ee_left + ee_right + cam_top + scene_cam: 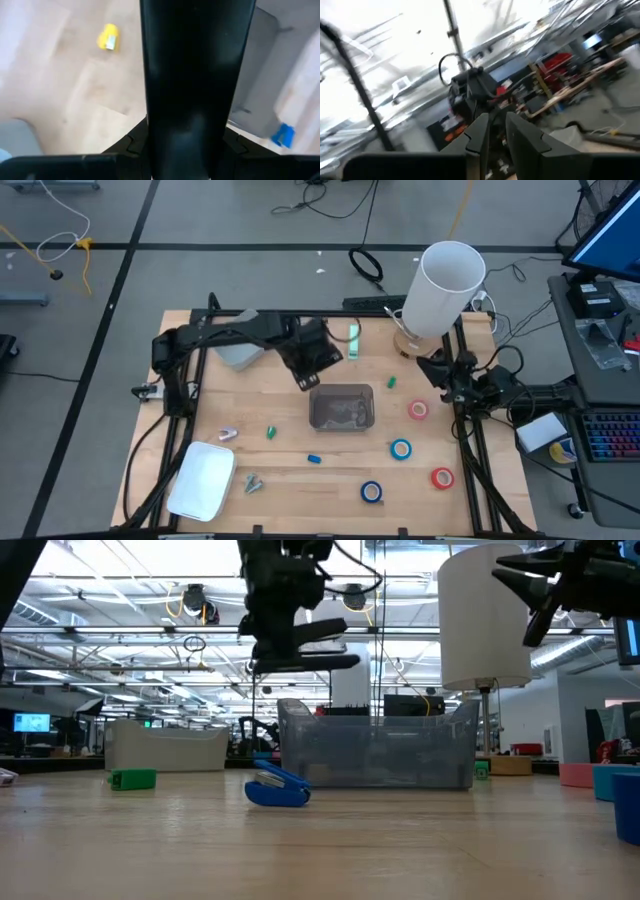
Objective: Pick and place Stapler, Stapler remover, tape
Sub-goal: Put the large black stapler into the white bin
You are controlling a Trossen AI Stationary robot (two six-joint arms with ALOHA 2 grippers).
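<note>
Overhead camera looks straight down, a tabletop-level one looks across; both share the clear bin (342, 408) (375, 745).

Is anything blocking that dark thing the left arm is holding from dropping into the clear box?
Nothing visible does. The left gripper holds a dark stapler in the air just above the open clear bin, with only empty space beneath it.

From where I stood, the left gripper (303, 376) hid its fingertips under its own dark body, so whatever it carried could not be made out. The clear bin's (342, 409) contents were too murky to name. The small silvery piece (251, 482) beside the white tray (200, 480) was too tiny to identify.
</note>
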